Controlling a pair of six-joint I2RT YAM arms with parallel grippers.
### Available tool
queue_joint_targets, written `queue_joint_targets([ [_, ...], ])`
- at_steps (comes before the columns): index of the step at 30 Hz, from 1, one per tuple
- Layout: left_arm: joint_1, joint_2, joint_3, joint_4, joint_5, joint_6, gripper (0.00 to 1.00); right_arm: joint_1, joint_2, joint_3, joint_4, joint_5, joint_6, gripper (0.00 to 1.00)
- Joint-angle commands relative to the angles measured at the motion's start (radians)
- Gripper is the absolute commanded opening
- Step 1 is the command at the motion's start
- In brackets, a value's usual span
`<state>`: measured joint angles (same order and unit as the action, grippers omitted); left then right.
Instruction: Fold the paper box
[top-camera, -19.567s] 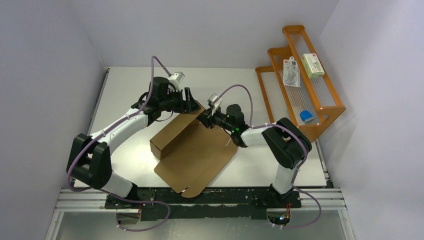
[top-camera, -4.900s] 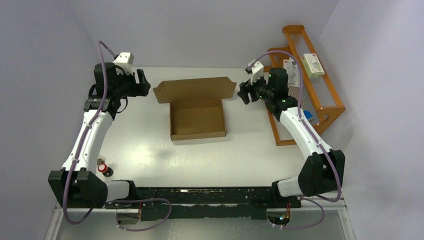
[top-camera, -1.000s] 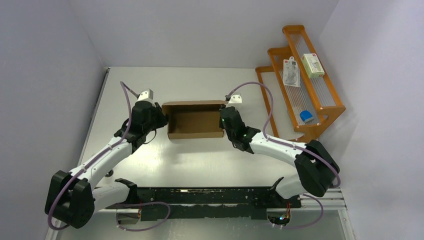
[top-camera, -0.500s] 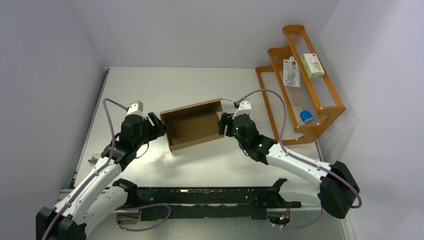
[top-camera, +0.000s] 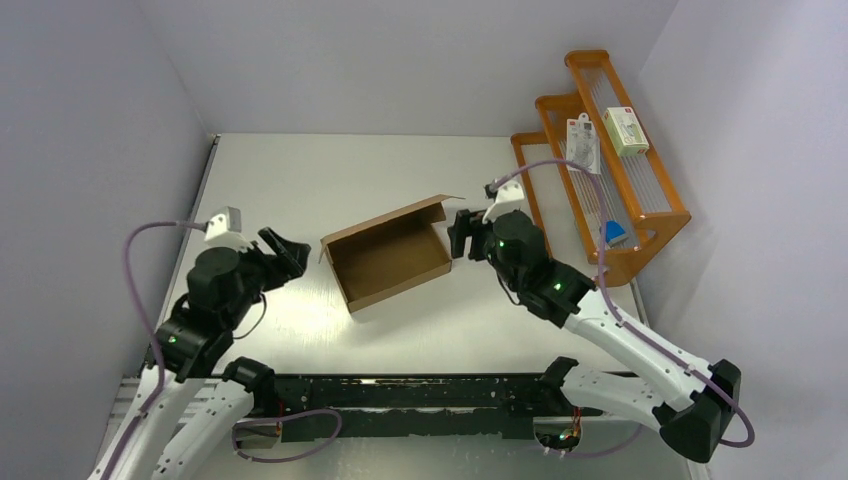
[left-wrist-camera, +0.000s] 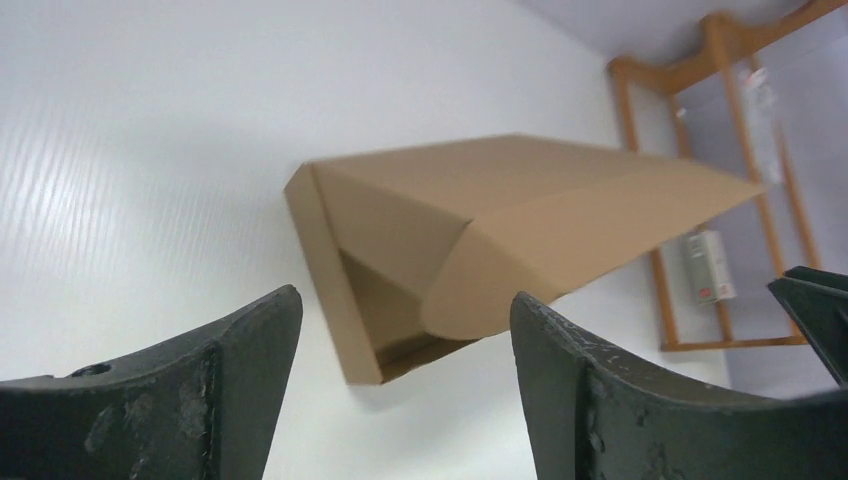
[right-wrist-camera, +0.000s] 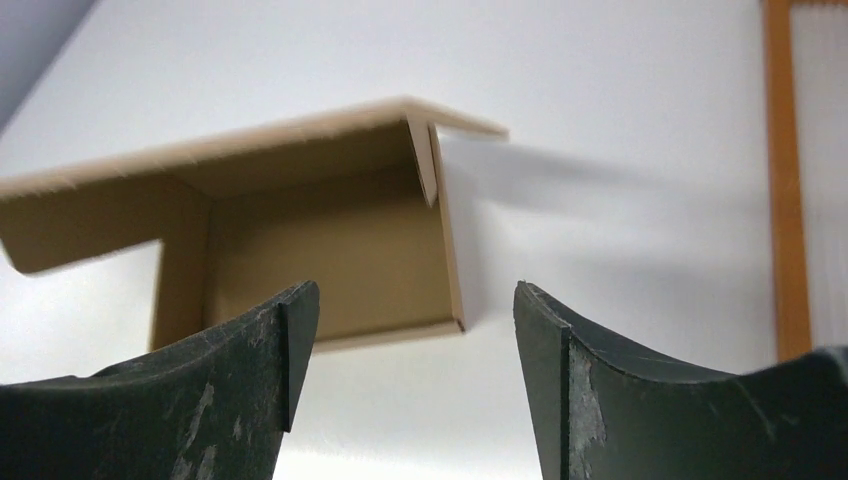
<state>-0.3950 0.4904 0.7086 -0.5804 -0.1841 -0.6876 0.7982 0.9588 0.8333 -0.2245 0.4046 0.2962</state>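
Overhead first: paper box (top-camera: 390, 262) sits mid-table (top-camera: 300, 170), skewed to both arms, tray formed, lid (top-camera: 385, 216) propped half up off the far wall. Left gripper (top-camera: 283, 250) and right gripper (top-camera: 462, 233) flank it, both spread wide, gripping nothing, neither touching cardboard. Main risk as I read it: nothing restrains the lid, so the crease could spring it back open. The box also looks light on a smooth top, so a one-sided nudge would likely spin or slide it, possibly toward the rack (top-camera: 610, 150). Left wrist: left gripper (left-wrist-camera: 402, 305) wide with the paper box (left-wrist-camera: 400, 200) framed between the jaws but apart from them. The lid's rounded side tab (left-wrist-camera: 480, 290) hangs outside the tray wall. Press down like that and the tab may crumple instead of tucking in. Right wrist: right gripper (right-wrist-camera: 415, 295) wide too, looking into the open tray of the paper box (right-wrist-camera: 300, 250). The small corner flap (right-wrist-camera: 425, 160) droops under the lid and could catch on the wall edge. Because of the skew, a mirrored two-arm close would probably hit unevenly and rack the walls.
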Motion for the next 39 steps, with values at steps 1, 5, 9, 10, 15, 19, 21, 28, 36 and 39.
queue_joint_targets([
  [1, -0.005, 0.021, 0.147, -0.028, -0.013, 0.061, 0.81, 0.003, 0.041, 0.155, -0.079, 0.013, -0.095, 0.75],
  [5, -0.005, 0.081, 0.22, 0.007, 0.024, 0.108, 0.81, 0.001, 0.095, 0.246, -0.093, -0.021, -0.148, 0.75],
  [9, -0.005, 0.187, 0.26, 0.081, 0.069, 0.135, 0.79, -0.015, 0.177, 0.308, -0.061, -0.008, -0.195, 0.75],
  [10, -0.005, 0.222, 0.274, 0.095, 0.082, 0.143, 0.78, -0.025, 0.202, 0.322, -0.049, -0.015, -0.206, 0.75],
  [15, -0.005, 0.378, 0.313, 0.131, 0.124, 0.175, 0.75, -0.082, 0.356, 0.426, -0.024, -0.072, -0.225, 0.73],
  [19, -0.005, 0.439, 0.284, 0.165, 0.175, 0.179, 0.71, -0.104, 0.449, 0.496, -0.04, -0.114, -0.224, 0.72],
  [21, -0.005, 0.453, 0.257, 0.161, 0.194, 0.175, 0.7, -0.107, 0.473, 0.501, -0.053, -0.136, -0.22, 0.71],
  [28, -0.005, 0.458, 0.149, 0.156, 0.23, 0.148, 0.69, -0.108, 0.475, 0.43, -0.111, -0.19, -0.194, 0.69],
  [36, -0.005, 0.466, 0.026, 0.19, 0.25, 0.109, 0.66, -0.107, 0.407, 0.254, -0.101, -0.207, -0.144, 0.66],
  [39, -0.005, 0.465, -0.013, 0.207, 0.239, 0.095, 0.66, -0.108, 0.4, 0.213, -0.09, -0.209, -0.133, 0.66],
])
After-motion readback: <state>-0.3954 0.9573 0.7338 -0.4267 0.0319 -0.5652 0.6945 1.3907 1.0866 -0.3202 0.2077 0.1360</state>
